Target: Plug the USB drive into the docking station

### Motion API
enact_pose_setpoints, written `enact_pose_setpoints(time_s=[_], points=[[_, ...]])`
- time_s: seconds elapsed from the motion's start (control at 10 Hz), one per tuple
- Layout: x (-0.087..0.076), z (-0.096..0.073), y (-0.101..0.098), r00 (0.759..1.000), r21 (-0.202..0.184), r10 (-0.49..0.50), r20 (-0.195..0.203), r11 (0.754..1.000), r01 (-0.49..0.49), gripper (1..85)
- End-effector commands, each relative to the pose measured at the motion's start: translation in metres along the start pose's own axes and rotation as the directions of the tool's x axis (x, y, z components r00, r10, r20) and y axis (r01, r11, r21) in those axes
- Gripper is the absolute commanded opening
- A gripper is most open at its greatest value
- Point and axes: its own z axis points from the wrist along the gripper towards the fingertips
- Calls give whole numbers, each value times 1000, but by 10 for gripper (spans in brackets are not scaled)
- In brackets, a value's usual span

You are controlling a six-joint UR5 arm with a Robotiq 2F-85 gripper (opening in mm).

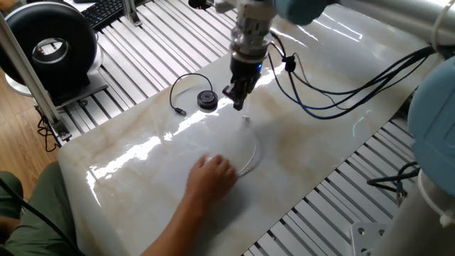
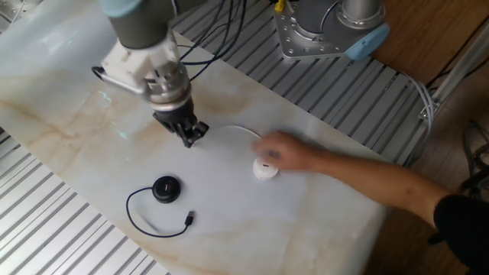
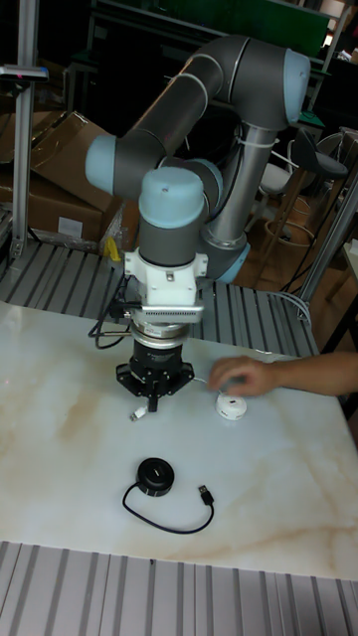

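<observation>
The USB drive is a white puck (image 2: 265,169) (image 3: 231,405) on the marble table; a person's hand (image 2: 289,150) rests at it and hides it in one fixed view. Its thin white cable (image 2: 237,129) (image 1: 250,151) curves to a small plug (image 3: 139,413) (image 1: 245,119) right at my fingertips. My gripper (image 2: 189,137) (image 1: 238,104) (image 3: 151,399) points down with its fingers together, just over that plug. I cannot tell if they touch it. The docking station, a black puck (image 2: 166,189) (image 1: 207,100) (image 3: 154,475), lies close by, its black cable ending in a dark plug (image 2: 189,219) (image 3: 206,493).
The person's forearm (image 2: 382,187) reaches in across the table's edge. Blue and black cables (image 1: 320,85) hang from my wrist above the slab. Ribbed metal decking (image 2: 46,229) surrounds the marble. A black ring-shaped device (image 1: 50,46) stands off the table's corner.
</observation>
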Motion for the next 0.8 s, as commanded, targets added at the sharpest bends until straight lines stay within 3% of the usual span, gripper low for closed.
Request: enact_pose_setpoints(time_s=[0.0,0.1,0.2,0.3,0.4,0.7], points=[[-2,6,-32,999,147,-32,-1,989,32,13],[6,6,-35,999,157,-24,-30,987,29,13],[11,4,-42,997,182,-58,-58,981,68,160],[8,3,-48,995,204,-81,-54,975,90,297],[2,4,-48,998,206,-60,-25,976,64,313],[3,-6,-51,998,250,-51,-31,967,57,350]])
